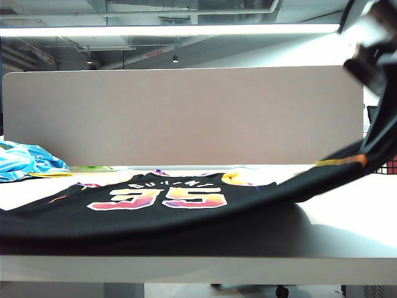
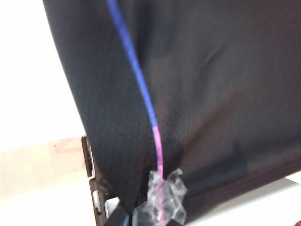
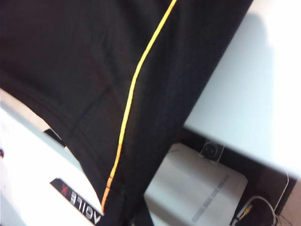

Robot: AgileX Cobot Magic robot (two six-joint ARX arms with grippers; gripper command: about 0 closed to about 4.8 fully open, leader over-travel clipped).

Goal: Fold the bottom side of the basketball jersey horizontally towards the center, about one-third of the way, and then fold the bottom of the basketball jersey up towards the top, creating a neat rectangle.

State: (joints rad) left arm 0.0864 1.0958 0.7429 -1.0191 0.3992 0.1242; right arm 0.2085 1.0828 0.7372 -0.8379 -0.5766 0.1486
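The black basketball jersey (image 1: 155, 214) lies on the white table (image 1: 347, 205) with its gradient number 35 (image 1: 158, 198) facing up. Its right side is pulled up off the table toward my blurred right arm (image 1: 369, 46) at the top right. In the right wrist view, black fabric with a yellow-orange stripe (image 3: 131, 99) hangs from my right gripper (image 3: 129, 219), which is shut on it. In the left wrist view, fabric with a blue-to-pink stripe (image 2: 141, 84) and a scrap of clear tape (image 2: 162, 197) runs out of my left gripper (image 2: 124, 217), also shut on the jersey. The exterior view does not show the left gripper.
A light blue striped cloth (image 1: 25, 162) is bunched at the back left. A grey partition (image 1: 186, 115) stands along the table's far edge. A dark mesh basket (image 1: 388, 166) sits at the far right. Below the table edge lies a white box (image 3: 197, 190).
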